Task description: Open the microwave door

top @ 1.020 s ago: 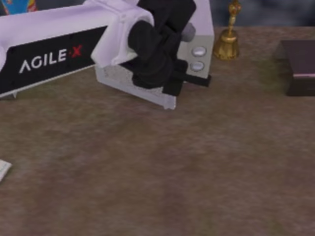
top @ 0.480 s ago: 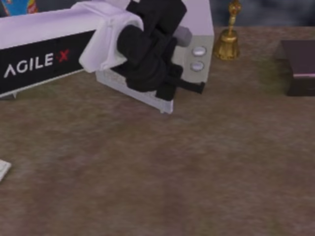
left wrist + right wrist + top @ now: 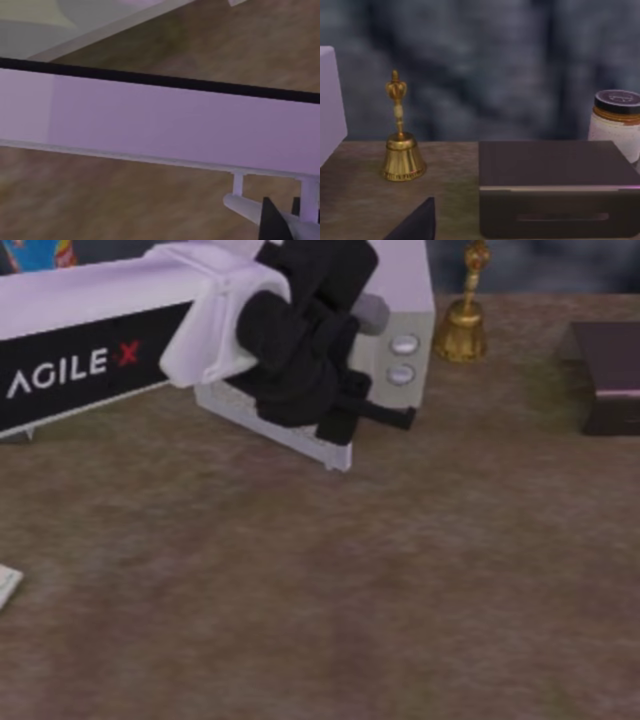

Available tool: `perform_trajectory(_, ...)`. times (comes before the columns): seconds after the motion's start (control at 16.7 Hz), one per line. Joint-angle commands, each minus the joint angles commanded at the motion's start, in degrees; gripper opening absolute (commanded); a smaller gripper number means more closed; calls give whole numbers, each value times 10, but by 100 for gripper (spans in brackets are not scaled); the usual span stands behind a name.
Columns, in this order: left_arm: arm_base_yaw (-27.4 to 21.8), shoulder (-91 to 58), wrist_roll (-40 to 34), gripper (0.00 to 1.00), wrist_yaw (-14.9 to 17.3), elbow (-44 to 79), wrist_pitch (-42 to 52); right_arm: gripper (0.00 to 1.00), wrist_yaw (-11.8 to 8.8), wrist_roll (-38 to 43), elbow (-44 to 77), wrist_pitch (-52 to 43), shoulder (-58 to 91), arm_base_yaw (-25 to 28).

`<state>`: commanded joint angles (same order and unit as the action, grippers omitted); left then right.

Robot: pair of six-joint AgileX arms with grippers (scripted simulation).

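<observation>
The left arm [image 3: 90, 350] reaches from nine o'clock across to the microwave [image 3: 405, 310] at twelve. Its door [image 3: 275, 425] stands swung out, free edge toward five o'clock, where the left gripper [image 3: 375, 415] sits at the handle [image 3: 260, 210]; whether its fingers clamp it, I cannot tell. The right gripper [image 3: 415, 222] faces a bell [image 3: 401, 150] and dark box [image 3: 560, 187].

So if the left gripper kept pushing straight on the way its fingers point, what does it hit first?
Probably the tabletop beside the opened microwave door: in the left wrist view the left gripper points mostly down at the door's handle, with the tabletop below. Height is unclear.
</observation>
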<state>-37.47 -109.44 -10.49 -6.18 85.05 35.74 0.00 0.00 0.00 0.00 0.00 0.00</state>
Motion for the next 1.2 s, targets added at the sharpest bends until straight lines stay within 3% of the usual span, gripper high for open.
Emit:
perform_trajectory(0.9, 0, 0, 0, 0, 0, 0, 0, 100, 0, 0, 0, 0, 0, 0)
perform_trajectory(1.2, 5, 17, 26, 0, 17, -24, -8, 100, 0, 0, 0, 0, 0, 0)
